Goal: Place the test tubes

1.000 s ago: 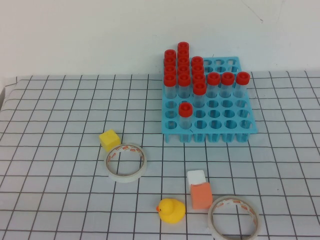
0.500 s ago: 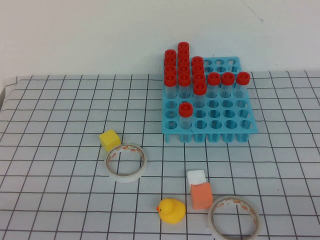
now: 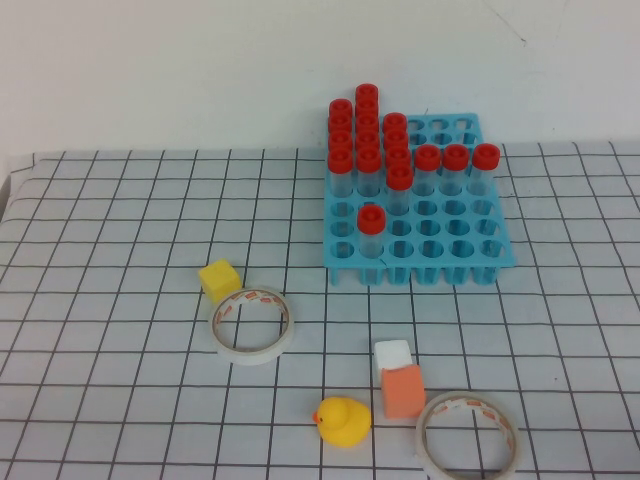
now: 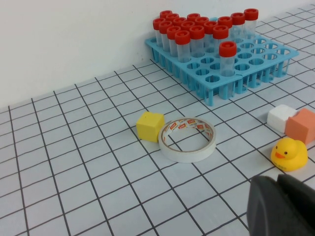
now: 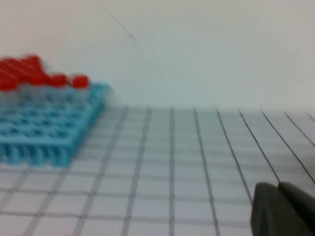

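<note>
Test tubes [image 3: 368, 160], red-capped, racked, left fingers [image 4: 275, 206], right fingers [image 5: 280, 211] clenched, away from rack [image 3: 470, 262]

No legible text, number or brand noted. Red print runs round the inner core of the tape roll [image 4: 184, 127] and of the second tape roll [image 3: 470, 403]; characters too small to read.

Red-capped test tubes [image 3: 368, 135] stand in a blue rack [image 3: 470, 250] on a white table [image 3: 120, 250] ruled with a black grid. Nearer sit a yellow cube [image 3: 219, 279], yellow duck [image 3: 343, 421], white block [image 3: 393, 354] and orange block [image 3: 403, 391]. The left tape roll [image 3: 250, 352] and right tape roll [image 3: 426, 442] are off-white, printed red.
</note>
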Controlling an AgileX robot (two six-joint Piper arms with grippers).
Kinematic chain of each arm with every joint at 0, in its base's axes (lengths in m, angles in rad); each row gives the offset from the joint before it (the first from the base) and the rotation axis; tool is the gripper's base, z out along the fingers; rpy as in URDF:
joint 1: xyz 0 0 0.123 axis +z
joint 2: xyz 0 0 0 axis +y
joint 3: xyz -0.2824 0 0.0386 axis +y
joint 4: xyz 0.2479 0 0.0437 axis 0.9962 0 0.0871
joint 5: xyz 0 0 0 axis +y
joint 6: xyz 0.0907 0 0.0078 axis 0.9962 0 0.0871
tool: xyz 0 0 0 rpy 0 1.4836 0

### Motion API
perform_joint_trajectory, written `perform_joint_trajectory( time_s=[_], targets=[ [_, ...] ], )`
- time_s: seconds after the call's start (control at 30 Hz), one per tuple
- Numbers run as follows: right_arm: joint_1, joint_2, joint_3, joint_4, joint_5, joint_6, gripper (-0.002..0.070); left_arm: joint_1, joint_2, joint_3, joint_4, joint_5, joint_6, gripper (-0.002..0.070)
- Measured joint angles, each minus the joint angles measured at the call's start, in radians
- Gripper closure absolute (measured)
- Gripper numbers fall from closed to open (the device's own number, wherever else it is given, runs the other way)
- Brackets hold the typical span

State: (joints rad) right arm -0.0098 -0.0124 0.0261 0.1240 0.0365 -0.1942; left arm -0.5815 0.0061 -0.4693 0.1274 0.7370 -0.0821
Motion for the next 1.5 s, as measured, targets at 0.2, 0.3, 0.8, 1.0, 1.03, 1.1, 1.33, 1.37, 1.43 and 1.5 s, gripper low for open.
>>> perform_joint_trajectory(
  time_s=[0.2,0.3,0.8,1.0,1.03,1.1,1.33,1.37,1.43,1.5],
  targets=[
    [-0.116,0.000,0.000,-0.210,0.185,0.247,0.0678,0.000,0.000,0.000,0.000,0.000,0.000,0.0676],
    [-0.121,0.000,0.000,-0.227,0.244,0.271,0.0678,0.000,0.000,0.000,0.000,0.000,0.000,0.0676],
    [0.016,0.000,-0.002,-0.231,0.279,0.286,0.0678,0.000,0.000,0.000,0.000,0.000,-0.002,0.0676],
    [0.016,0.000,-0.002,-0.231,0.282,0.286,0.0678,0.000,0.000,0.000,0.000,0.000,-0.002,0.0676],
    [0.016,0.000,-0.002,-0.231,0.282,0.286,0.0678,0.000,0.000,0.000,0.000,0.000,-0.002,0.0676],
    [0.016,0.000,-0.002,-0.231,0.282,0.286,0.0678,0.000,0.000,0.000,0.000,0.000,-0.002,0.0676],
    [0.016,0.000,-0.002,-0.231,0.285,0.286,0.0678,0.000,0.000,0.000,0.000,0.000,-0.002,0.0676],
    [0.016,0.000,-0.002,-0.231,0.285,0.286,0.0678,0.000,0.000,0.000,0.000,0.000,-0.002,0.0676],
    [0.016,0.000,-0.002,-0.231,0.285,0.286,0.0678,0.000,0.000,0.000,0.000,0.000,-0.002,0.0676],
    [0.016,0.000,-0.002,-0.231,0.285,0.286,0.0678,0.000,0.000,0.000,0.000,0.000,-0.002,0.0676]
  ],
)
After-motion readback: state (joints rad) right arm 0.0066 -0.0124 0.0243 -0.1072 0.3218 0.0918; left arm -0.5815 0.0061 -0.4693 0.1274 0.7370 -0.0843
